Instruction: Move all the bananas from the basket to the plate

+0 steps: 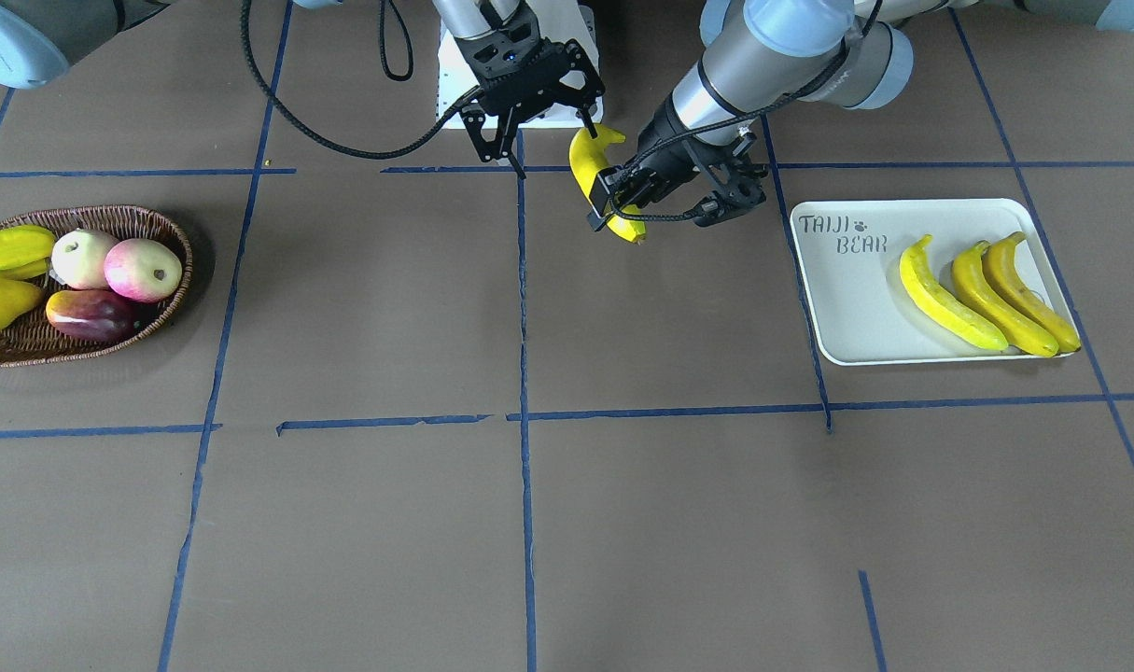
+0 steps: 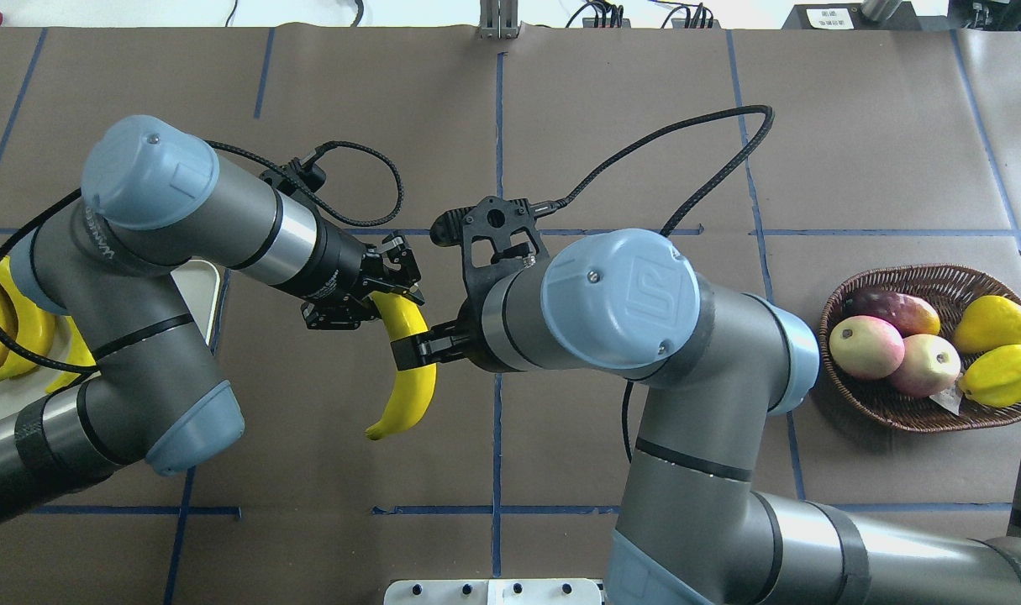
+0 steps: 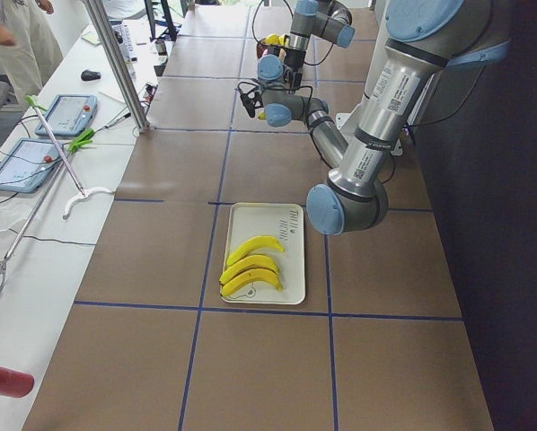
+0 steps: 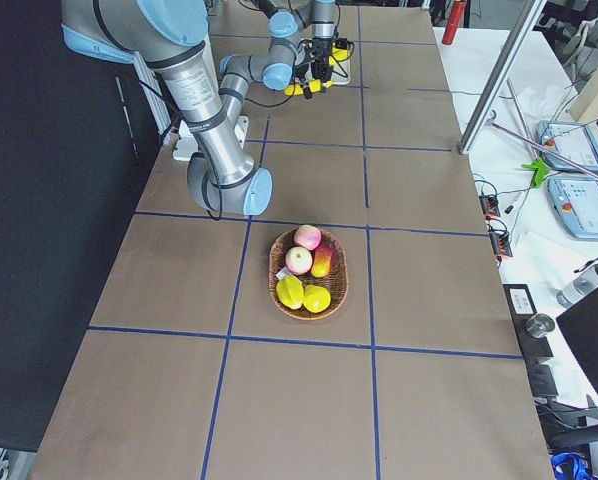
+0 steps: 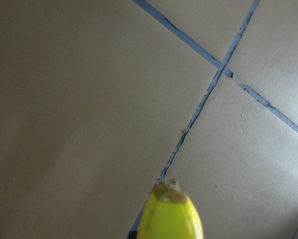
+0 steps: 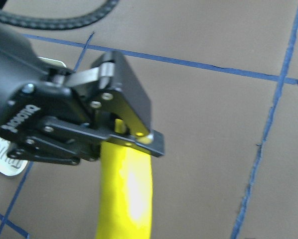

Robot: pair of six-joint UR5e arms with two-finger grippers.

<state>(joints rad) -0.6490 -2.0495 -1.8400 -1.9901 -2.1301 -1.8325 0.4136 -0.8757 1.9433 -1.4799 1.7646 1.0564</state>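
One banana [image 1: 593, 159] hangs above the table's middle with my left gripper [image 1: 625, 203] shut on it; its tip [image 5: 171, 215] fills the bottom of the left wrist view. My right gripper [image 1: 548, 140] stands open beside the banana's upper end, one finger [image 2: 413, 351] lying across the banana [image 2: 409, 378] in the overhead view. The right wrist view shows the left gripper's fingers [image 6: 134, 132] clamped on the yellow fruit. Three bananas [image 1: 987, 294] lie side by side on the plate [image 1: 847, 299]. The basket [image 1: 170, 245] holds no banana that I can see.
The basket holds two pink apples [image 1: 143, 269], a dark red-purple fruit [image 1: 91, 313] and ridged yellow-green fruits [image 1: 2, 303]. A white mounting block [image 1: 455, 84] sits at the robot's base. A side bench with tablets [image 3: 66, 115] and a person [image 3: 8, 36] shows beyond the table.
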